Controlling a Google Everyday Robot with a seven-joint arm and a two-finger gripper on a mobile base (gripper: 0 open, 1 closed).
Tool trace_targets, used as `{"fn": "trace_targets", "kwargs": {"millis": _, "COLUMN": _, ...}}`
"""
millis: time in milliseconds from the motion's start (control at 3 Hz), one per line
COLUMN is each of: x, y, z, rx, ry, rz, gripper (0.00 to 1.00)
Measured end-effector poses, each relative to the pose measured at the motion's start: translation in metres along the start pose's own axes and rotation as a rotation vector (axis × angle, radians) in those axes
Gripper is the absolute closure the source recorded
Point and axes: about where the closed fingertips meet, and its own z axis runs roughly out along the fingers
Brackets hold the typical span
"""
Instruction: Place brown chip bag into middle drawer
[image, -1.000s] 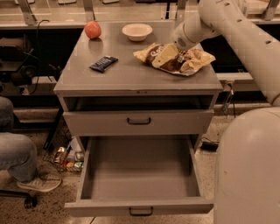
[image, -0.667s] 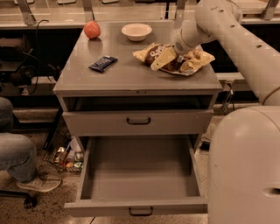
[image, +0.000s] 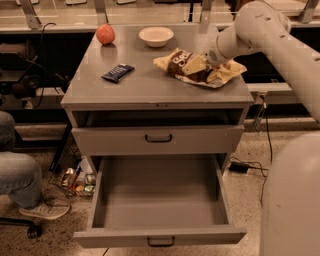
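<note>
The brown chip bag (image: 187, 65) lies crinkled on the right part of the grey cabinet top (image: 145, 87), dark brown in the middle with pale yellow edges. My gripper (image: 209, 64) is down on the bag's right half, at the end of the white arm that reaches in from the upper right. The arm hides part of the fingers. The middle drawer (image: 160, 202) is pulled wide open below, with nothing in it, and its black bar handle faces the front. The upper drawer front (image: 158, 140) is shut.
A white bowl (image: 156, 36) and a red apple (image: 105, 34) stand at the back of the cabinet top. A small dark blue wrapped bar (image: 118, 72) lies at the left. A seated person's leg (image: 20, 180) and cans on the floor (image: 77, 181) are at the left.
The arm has shifted slightly over the bag. The bag stays on the cabinet top and the drawer stays open.
</note>
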Motion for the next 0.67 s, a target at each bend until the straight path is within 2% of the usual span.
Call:
{"fn": "trace_targets", "kwargs": {"millis": 333, "x": -0.002, "y": 0.005, "z": -0.042, "rx": 0.029, "ry": -0.086, "rz": 0.044, "gripper": 0.64}}
{"fn": "trace_targets", "kwargs": {"millis": 667, "x": -0.007, "y": 0.018, "z": -0.103, "rx": 0.072, "ry": -0.180, "rz": 0.077, "gripper": 0.88}}
